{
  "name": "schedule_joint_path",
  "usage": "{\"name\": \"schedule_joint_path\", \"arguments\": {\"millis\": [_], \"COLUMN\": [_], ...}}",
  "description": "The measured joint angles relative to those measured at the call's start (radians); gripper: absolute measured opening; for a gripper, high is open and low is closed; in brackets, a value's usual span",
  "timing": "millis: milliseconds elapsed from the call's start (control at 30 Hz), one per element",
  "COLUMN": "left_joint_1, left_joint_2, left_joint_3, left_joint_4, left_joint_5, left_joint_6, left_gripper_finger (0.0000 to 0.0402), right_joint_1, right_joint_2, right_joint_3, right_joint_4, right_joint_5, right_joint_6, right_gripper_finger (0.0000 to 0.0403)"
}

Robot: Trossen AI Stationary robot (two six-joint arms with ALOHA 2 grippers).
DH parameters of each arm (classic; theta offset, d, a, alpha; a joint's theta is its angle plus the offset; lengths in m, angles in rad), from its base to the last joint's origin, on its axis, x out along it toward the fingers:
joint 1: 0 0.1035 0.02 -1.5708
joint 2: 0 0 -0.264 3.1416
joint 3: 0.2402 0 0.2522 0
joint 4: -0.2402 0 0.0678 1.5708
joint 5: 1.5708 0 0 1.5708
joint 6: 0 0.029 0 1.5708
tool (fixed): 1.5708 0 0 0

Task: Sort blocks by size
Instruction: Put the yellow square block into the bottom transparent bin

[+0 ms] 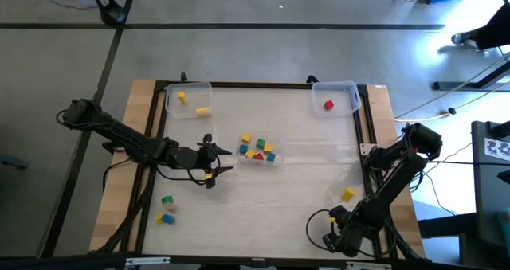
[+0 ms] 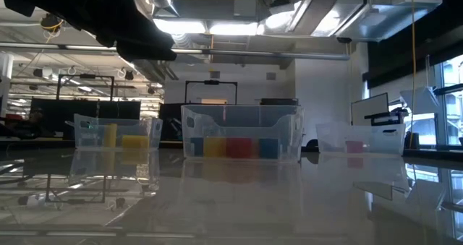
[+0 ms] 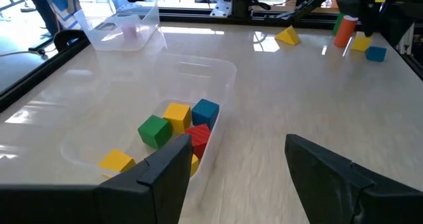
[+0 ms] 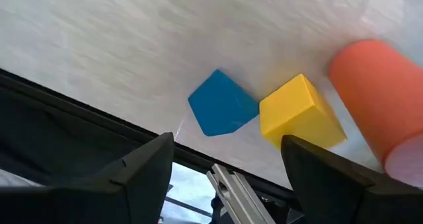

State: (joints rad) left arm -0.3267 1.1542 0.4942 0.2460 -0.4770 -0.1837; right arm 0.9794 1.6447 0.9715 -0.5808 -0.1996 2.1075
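While both arms stand clear of any block, the sort reads as partly done. Clock directions refer to the high view, with twelve at the far edge of the table (image 1: 263, 182).

**Sorted so far**
- Bin at ten o'clock (image 1: 171, 103): two yellow blocks (image 1: 182, 98).
- Bin at two o'clock (image 1: 355, 95): one red block (image 1: 328, 104).
- Centre bin (image 3: 228, 69): a cluster that includes a green cube (image 3: 154, 130), a blue cube (image 3: 206, 112), a red cube (image 3: 198, 135) and yellow ones.

**Left to sort**
- At eight o'clock: a green block (image 1: 167, 200) and, just beside it, a small blue-and-yellow pair (image 1: 165, 218), all loose on the table.
- At four o'clock: a yellow wedge (image 1: 347, 193), lying alone.
- At five o'clock, under the right arm: a blue block (image 4: 221, 104), a yellow block (image 4: 301, 112) and an orange cylinder (image 4: 377, 95), close together.

**Grippers**
- The left gripper (image 1: 223, 161) is on the nine o'clock side of the centre bin. Its jaws are spread wide and hold nothing.
- The right gripper (image 4: 228, 145) hangs above the five o'clock group. Its jaws are likewise spread wide and empty.

**Assessment**
At least seven pieces lie outside the bins, so roughly half the work remains. Whether the binned blocks are correctly graded by size cannot be told from these views.
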Motion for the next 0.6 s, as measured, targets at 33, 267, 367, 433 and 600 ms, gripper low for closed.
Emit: {"name": "schedule_joint_path", "arguments": {"millis": [33, 267, 367, 433, 600], "left_joint_1": [0.0, 0.0, 0.0, 0.0, 0.0], "left_joint_2": [0.0, 0.0, 0.0, 0.0, 0.0], "left_joint_3": [0.0, 0.0, 0.0, 0.0, 0.0], "left_joint_4": [0.001, 0.0, 0.0, 0.0, 0.0], "left_joint_5": [0.0, 0.0, 0.0, 0.0, 0.0], "left_joint_6": [0.0, 0.003, 0.008, 0.008, 0.008], "left_gripper_finger": [0.023, 0.023, 0.023, 0.023, 0.023], "right_joint_1": [-0.006, -0.074, -0.128, -0.168, -0.267], "right_joint_2": [0.0, 0.001, 0.001, 0.002, 0.003], "right_joint_3": [0.0, 0.0, 0.0, 0.0, -0.002], "right_joint_4": [0.0, -0.007, -0.008, -0.014, -0.016], "right_joint_5": [0.014, 0.102, 0.169, 0.199, 0.301], "right_joint_6": [-0.014, -0.165, -0.276, -0.356, -0.583], "right_gripper_finger": [0.0282, 0.0282, 0.0282, 0.0282, 0.0282]}}
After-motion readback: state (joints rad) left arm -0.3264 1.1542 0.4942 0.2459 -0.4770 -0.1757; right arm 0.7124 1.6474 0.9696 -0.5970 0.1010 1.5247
